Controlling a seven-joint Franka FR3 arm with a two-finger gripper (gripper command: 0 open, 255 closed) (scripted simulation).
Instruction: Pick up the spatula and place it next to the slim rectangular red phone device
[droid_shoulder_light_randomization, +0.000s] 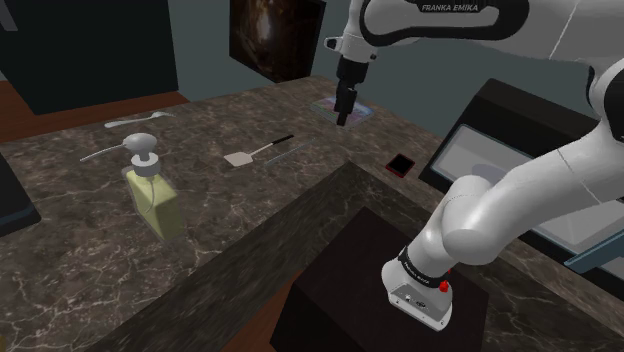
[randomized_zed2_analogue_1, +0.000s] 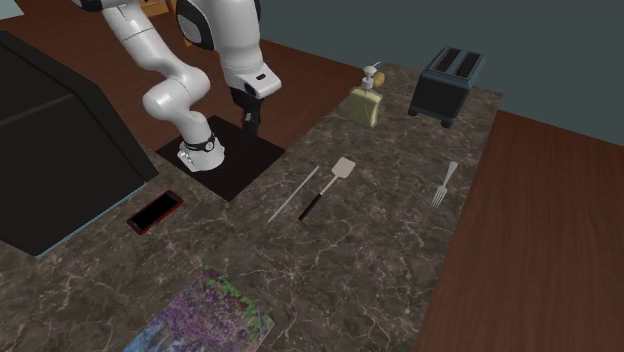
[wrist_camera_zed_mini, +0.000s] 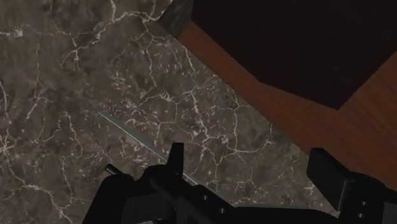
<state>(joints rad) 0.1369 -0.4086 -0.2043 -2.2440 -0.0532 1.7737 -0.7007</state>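
Note:
The spatula lies flat on the dark marble counter, with a pale square blade and a black handle. The slim red phone with a black screen rests near the counter's edge by the stand. My gripper hangs open and empty well above the counter. It is off to the second exterior view's left of the spatula, between it and the phone. In the wrist view the fingers stand apart over bare marble near the counter's edge.
A thin grey rod lies beside the spatula. A soap dispenser, a toaster, a fork and a colourful book also sit on the counter. The dark stand borders it.

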